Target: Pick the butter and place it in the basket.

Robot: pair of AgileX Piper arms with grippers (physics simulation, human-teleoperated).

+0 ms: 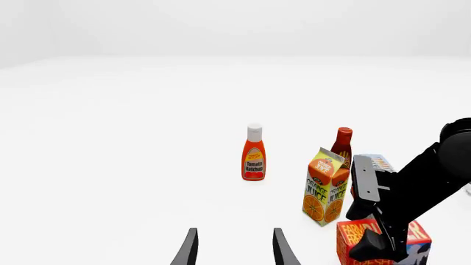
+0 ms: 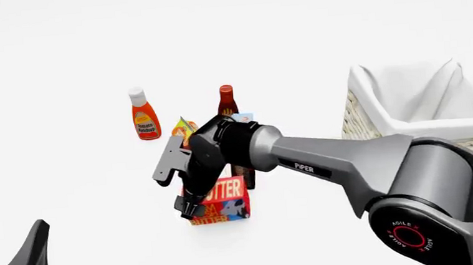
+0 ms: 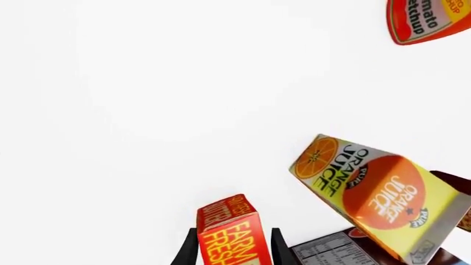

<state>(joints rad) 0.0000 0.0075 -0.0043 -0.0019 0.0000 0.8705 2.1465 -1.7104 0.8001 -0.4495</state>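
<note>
Upright red-orange butter (image 2: 223,201), well left of basket (image 2: 410,117)

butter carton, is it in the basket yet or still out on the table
Out. The butter stands on the table among the groceries, left of the basket, with the right gripper fingers on either side of it.

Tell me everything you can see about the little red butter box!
The small red-and-orange butter carton looks like printed cardboard, with "BUTTER" and "FARM FRESH" in yellow-orange letters and a blue patch low on one side. It stands upright on the white table, just in front of the yellow orange juice carton and the dark tall box. The right gripper reaches down over it, one black finger on either side of its top; whether they squeeze it yet is unclear.
</note>
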